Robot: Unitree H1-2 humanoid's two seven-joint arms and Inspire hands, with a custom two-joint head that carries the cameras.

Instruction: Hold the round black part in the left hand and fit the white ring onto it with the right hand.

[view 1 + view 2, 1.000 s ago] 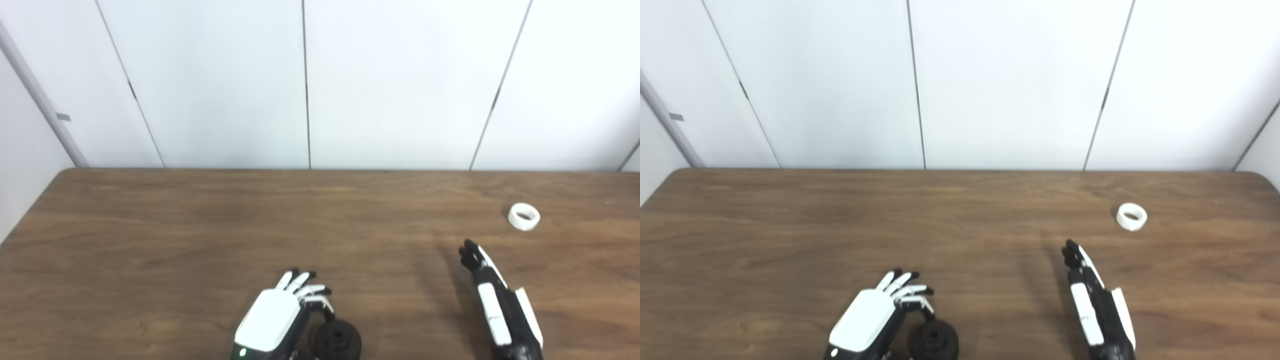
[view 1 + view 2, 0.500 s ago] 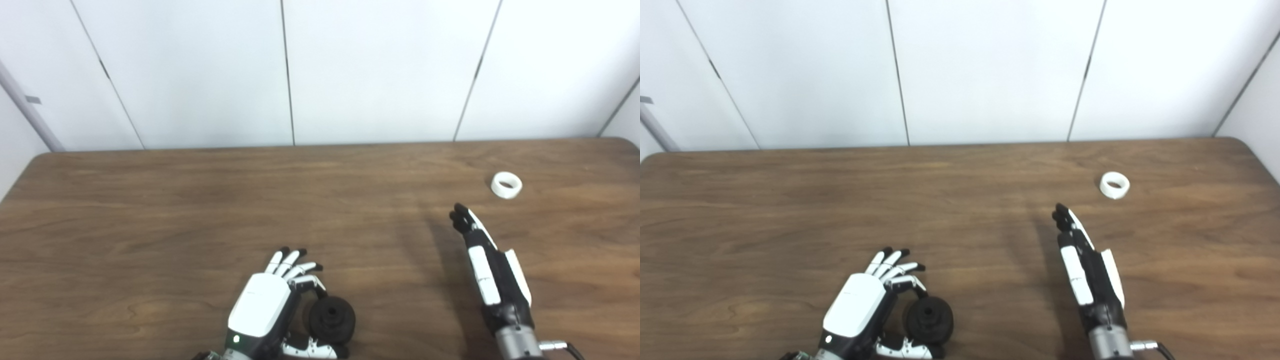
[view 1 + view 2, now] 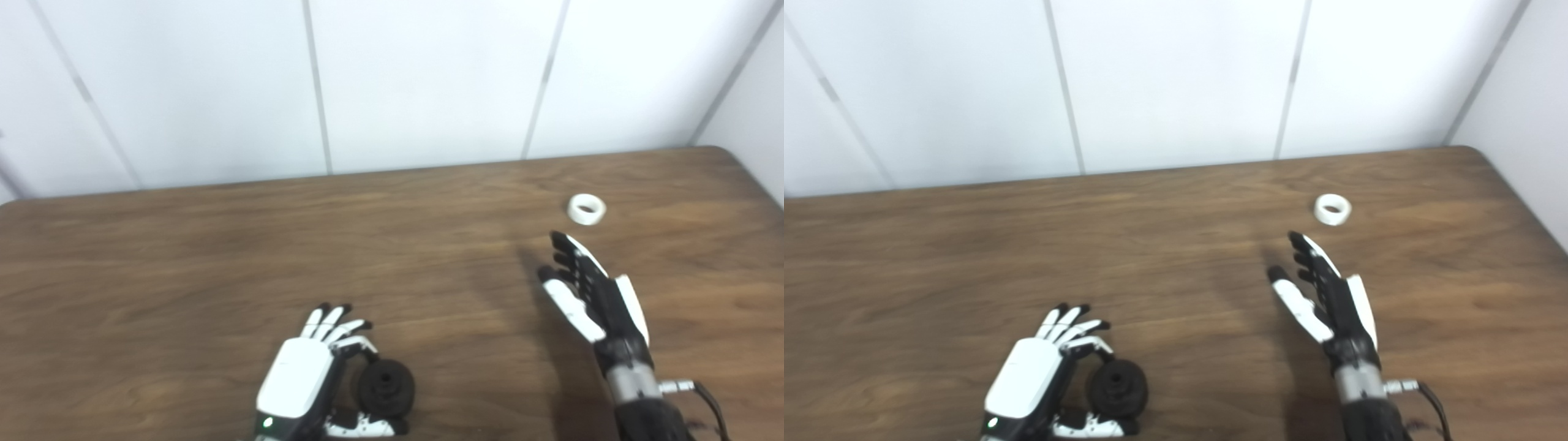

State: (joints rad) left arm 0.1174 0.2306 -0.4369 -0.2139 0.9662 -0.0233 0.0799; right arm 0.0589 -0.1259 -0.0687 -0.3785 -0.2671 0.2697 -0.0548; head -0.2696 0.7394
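Brown wooden table [image 3: 184, 245] with two robot hands and two small parts.

Near the front edge, the left hand [image 3: 306, 373] curls around a round black part [image 3: 386, 387], fingers above it and thumb below; whether it grips firmly I cannot tell. Further right, the right hand [image 3: 588, 288] is held empty, fingers straight and spread. Beyond its fingertips, not touching, a white ring [image 3: 586, 209] lies flat on the table.
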